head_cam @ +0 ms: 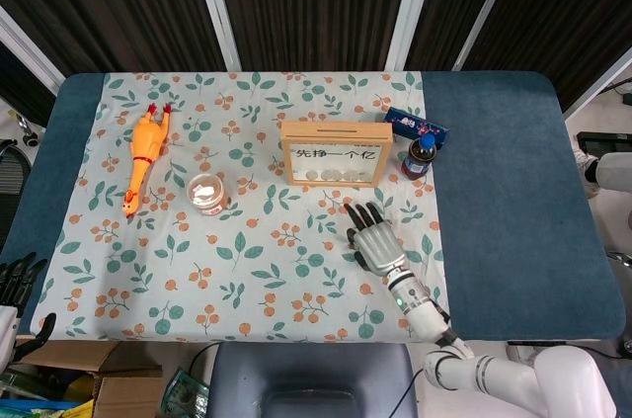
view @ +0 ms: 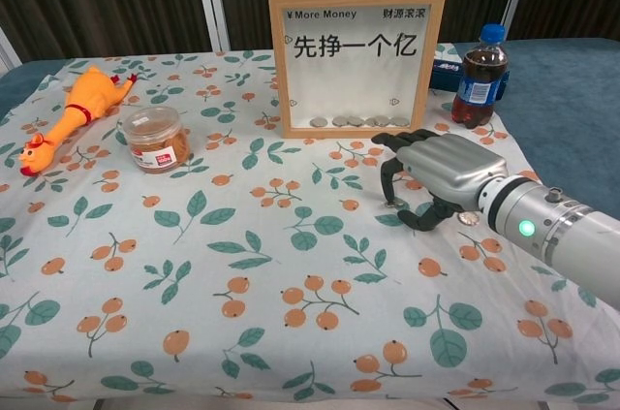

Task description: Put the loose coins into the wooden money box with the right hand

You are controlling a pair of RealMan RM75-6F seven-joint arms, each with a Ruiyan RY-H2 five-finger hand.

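The wooden money box (view: pixel 356 59) (head_cam: pixel 336 153) stands upright mid-table, with several coins lying along the bottom behind its clear front. On the floral cloth in front of it lies one loose coin (view: pixel 392 204); a second coin (view: pixel 469 219) lies to its right, beside the wrist. My right hand (view: pixel 436 173) (head_cam: pixel 373 240) hovers palm-down over the first coin, fingers arched downward and thumb low beside it, holding nothing. My left hand (head_cam: pixel 18 280) hangs off the table's left edge with its fingers apart, and the chest view does not show it.
A cola bottle (view: pixel 480 76) and a blue packet (head_cam: pixel 415 125) stand right of the box. A lidded snack jar (view: pixel 155 137) and a yellow rubber chicken (view: pixel 73 114) lie to the left. Blue table surface (head_cam: pixel 513 201) borders the cloth.
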